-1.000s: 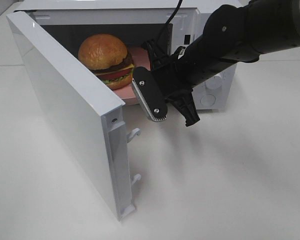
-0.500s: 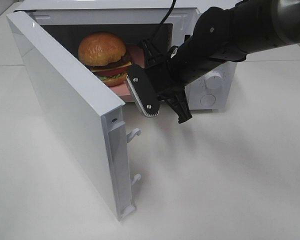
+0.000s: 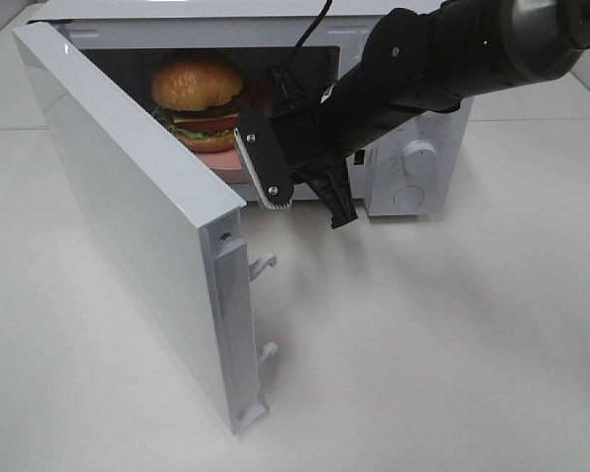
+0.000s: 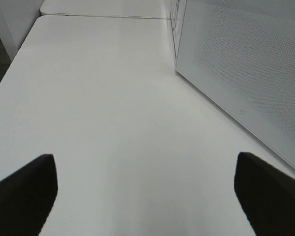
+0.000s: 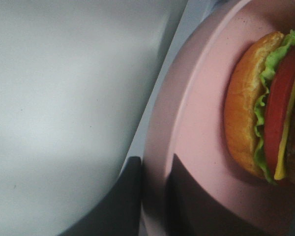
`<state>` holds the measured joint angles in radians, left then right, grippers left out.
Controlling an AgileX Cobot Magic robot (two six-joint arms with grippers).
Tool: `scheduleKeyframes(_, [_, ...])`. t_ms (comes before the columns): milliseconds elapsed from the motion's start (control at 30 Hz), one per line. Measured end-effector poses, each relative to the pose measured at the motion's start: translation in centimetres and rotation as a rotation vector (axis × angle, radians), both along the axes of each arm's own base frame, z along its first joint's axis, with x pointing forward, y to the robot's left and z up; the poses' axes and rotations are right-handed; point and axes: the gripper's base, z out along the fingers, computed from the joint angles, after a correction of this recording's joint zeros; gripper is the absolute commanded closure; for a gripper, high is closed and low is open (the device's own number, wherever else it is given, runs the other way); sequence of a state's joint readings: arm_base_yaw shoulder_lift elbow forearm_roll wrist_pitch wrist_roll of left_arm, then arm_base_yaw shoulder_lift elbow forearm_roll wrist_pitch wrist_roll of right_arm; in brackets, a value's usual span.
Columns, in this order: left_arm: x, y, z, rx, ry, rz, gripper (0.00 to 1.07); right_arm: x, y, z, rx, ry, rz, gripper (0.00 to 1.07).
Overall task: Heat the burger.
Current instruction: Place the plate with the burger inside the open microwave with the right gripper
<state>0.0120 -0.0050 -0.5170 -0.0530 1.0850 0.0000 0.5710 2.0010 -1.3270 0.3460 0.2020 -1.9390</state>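
The burger (image 3: 199, 98), with its orange-tan bun and green, red and brown layers, sits on a round pink plate (image 3: 222, 159) inside the cavity of the open white microwave (image 3: 405, 169). My right gripper (image 3: 261, 172) reaches in from the right and is shut on the plate's near rim. The right wrist view shows the burger (image 5: 263, 108) lying on the pink plate (image 5: 201, 128), with the right gripper (image 5: 155, 196) clamping the rim between its dark fingers. My left gripper (image 4: 147, 196) hovers open over bare table with nothing between its fingers.
The microwave door (image 3: 128, 197) is swung wide toward the front left, its latch hooks (image 3: 264, 264) sticking out. The control knobs (image 3: 418, 157) sit on the right of the microwave's front. The left wrist view shows the door (image 4: 246, 73) close beside the left gripper.
My right gripper has carried the plate and burger back and to the left, deeper into the microwave cavity. The left gripper has not moved.
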Motion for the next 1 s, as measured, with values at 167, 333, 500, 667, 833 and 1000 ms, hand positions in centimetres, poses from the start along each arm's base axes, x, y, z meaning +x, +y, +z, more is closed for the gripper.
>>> scheduleKeyframes(167, [0.0, 0.0, 0.0, 0.000, 0.000, 0.000, 0.17, 0.4, 0.3, 0.0, 0.005, 0.000, -0.001, 1.05])
scheduleKeyframes(333, [0.0, 0.0, 0.0, 0.004, 0.000, -0.002, 0.17, 1.3, 0.9, -0.1, 0.020, -0.007, -0.011, 1.05])
scheduleKeyframes(500, [0.0, 0.0, 0.0, 0.004, 0.000, -0.002, 0.17, 2.1, 1.4, -0.3, 0.031, -0.009, -0.020, 1.05])
scheduleKeyframes(667, [0.0, 0.0, 0.0, 0.000, 0.000, 0.000, 0.17, 3.0, 1.9, -0.3, 0.049, -0.019, -0.031, 1.04])
scheduleKeyframes(833, [0.0, 0.0, 0.0, 0.000, 0.000, 0.000, 0.17, 3.7, 2.4, -0.7, 0.055, -0.026, -0.032, 1.04])
scheduleKeyframes(1000, [0.0, 0.0, 0.0, 0.004, 0.000, -0.002, 0.17, 4.0, 2.6, -1.2, 0.052, -0.023, -0.032, 1.04])
